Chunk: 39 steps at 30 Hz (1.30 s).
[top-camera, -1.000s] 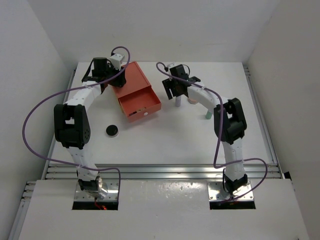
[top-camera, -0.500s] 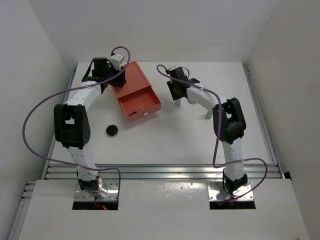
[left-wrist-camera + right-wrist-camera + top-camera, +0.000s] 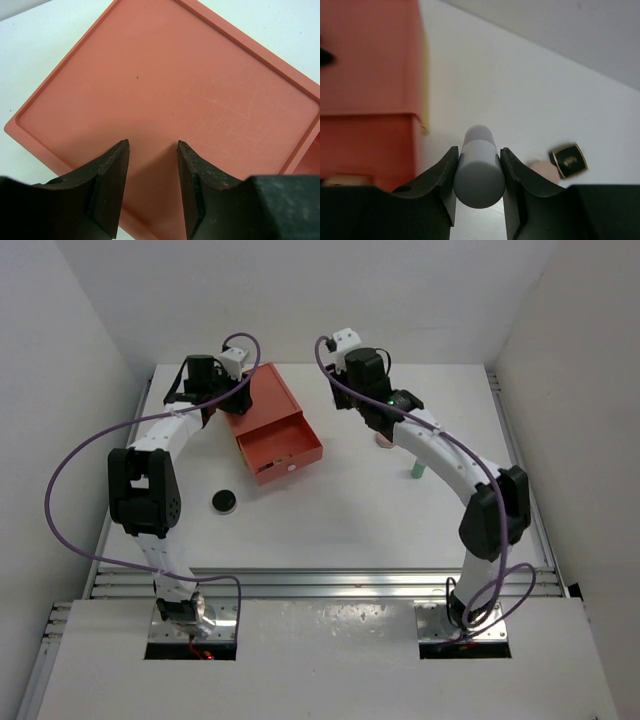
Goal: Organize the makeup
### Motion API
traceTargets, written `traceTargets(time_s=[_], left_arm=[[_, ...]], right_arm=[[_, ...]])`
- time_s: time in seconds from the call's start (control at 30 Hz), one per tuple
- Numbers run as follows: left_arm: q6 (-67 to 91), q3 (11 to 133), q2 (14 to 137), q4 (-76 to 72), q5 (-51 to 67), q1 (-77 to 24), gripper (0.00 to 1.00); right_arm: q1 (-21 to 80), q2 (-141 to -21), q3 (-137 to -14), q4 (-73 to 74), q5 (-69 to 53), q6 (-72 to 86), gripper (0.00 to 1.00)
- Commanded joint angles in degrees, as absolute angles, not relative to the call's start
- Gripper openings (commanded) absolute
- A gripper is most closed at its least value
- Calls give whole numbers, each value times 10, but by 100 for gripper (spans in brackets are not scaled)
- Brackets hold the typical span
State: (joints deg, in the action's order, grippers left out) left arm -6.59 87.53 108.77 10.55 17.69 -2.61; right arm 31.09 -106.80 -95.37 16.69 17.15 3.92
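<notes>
Box guarded, tube gripped.
My left tool (image 3: pixel 151 150), slightly parted and empty, hovered over the drawer box (image 3: pixel 175 90) at the far edge of the surface (image 3: pixel 350 525), probably steadying it; just right of it, my right tool (image 3: pixel 477 157) clamped a white tube (image 3: pixel 477 177), likely drawer-bound.

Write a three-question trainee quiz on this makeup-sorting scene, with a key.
1. True or false: the right fingers grip a white tube.
2. In the right wrist view, which small item lies beside the peach-pink compact?
3. Where is the black round disc?
A. between the right fingers
B. on the table, nearer the arm bases than the orange box
C. stacked on the peach-pink compact

Key: 1 true; 2 the black squarish compact; 3 B.
</notes>
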Motion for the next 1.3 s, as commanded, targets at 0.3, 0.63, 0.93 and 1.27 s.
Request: traceTargets(time_s=[0.3, 0.63, 0.93, 1.27], left_arm=[[-59, 854, 1116, 163, 168, -17, 49], [-59, 854, 1116, 163, 168, -17, 49], [-59, 854, 1116, 163, 168, -11, 49], [-59, 854, 1116, 163, 163, -11, 49]], right_arm=[[373, -1077, -895, -76, -140, 252, 0], [375, -1166, -892, -185, -272, 382, 0], [364, -1192, -885, -106, -246, 359, 14], [349, -1220, -943, -28, -218, 294, 61]])
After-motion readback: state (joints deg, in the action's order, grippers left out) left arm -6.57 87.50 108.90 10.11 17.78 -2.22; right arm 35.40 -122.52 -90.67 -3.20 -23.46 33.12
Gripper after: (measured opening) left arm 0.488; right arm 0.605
